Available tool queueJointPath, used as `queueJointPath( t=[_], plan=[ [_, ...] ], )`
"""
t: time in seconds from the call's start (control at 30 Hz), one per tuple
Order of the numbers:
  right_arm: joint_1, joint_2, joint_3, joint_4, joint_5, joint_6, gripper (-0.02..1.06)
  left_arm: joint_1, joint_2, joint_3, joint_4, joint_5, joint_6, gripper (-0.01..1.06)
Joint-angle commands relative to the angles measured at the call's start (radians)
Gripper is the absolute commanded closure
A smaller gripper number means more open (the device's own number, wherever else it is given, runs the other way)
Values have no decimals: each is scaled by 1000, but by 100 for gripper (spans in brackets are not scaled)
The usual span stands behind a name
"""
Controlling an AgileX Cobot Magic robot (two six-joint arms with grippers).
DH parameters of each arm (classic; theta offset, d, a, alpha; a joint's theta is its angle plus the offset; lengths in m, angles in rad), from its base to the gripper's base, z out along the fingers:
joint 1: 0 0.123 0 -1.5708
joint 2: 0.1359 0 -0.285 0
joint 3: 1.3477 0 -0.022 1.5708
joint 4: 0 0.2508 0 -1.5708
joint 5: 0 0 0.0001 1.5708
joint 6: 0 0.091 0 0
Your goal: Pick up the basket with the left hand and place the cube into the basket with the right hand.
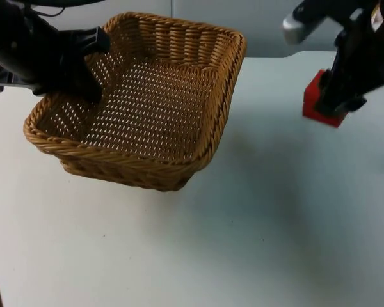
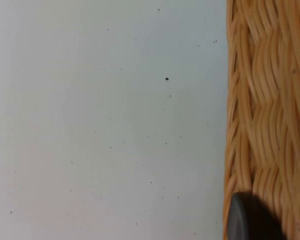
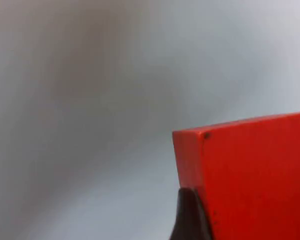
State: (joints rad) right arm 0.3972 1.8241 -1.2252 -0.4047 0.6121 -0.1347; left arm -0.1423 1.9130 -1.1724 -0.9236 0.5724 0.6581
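Wicker basket (image 1: pixel 141 105) is clamped at its rim by the left tool (image 1: pixel 93 80) and held tilted off the surface (image 1: pixel 275 224) to receive the red cube (image 1: pixel 320 99), gripped by the right tool (image 1: pixel 336 102).

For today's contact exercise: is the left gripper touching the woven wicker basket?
Touching. In the top view the left gripper clamps the woven wicker basket at its rim, tilting it; in the left wrist view a fingertip presses against the weave.
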Motion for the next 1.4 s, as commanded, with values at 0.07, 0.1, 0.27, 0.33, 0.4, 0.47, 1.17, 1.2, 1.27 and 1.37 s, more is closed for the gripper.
queueJointPath(
  t=[0.07, 0.1, 0.27, 0.33, 0.4, 0.47, 1.17, 1.2, 1.27, 1.37],
  plan=[
    [12, -74, -130, 26, 9, 75, 105, -2, -17, 1, -23, 0, -7, 105],
    [12, -74, -130, 26, 9, 75, 105, -2, -17, 1, -23, 0, -7, 105],
    [59, -102, -201, 463, -74, -222, 105, -2, -17, 1, -23, -2, -7, 105],
    [96, -92, -205, 735, -78, -472, 105, -2, -17, 1, -23, -2, -7, 105],
    [112, -83, -205, 806, -74, -531, 105, -2, -17, 1, -23, -2, -7, 105],
    [137, -49, -208, 854, -75, -558, 105, -2, -17, 1, -23, -2, -7, 105],
    [201, 115, -269, 744, -93, -544, 4, -2, -17, 1, -23, -2, -7, 105],
    [192, 99, -271, 707, -91, -525, 9, -2, -17, 1, -23, -2, -7, 105],
    [180, 66, -284, 655, -65, -486, 26, -2, -17, 1, -23, -2, -7, 105],
    [135, -9, -313, 548, 0, -390, 88, -2, -17, 1, -23, -2, -7, 105]
  ],
)
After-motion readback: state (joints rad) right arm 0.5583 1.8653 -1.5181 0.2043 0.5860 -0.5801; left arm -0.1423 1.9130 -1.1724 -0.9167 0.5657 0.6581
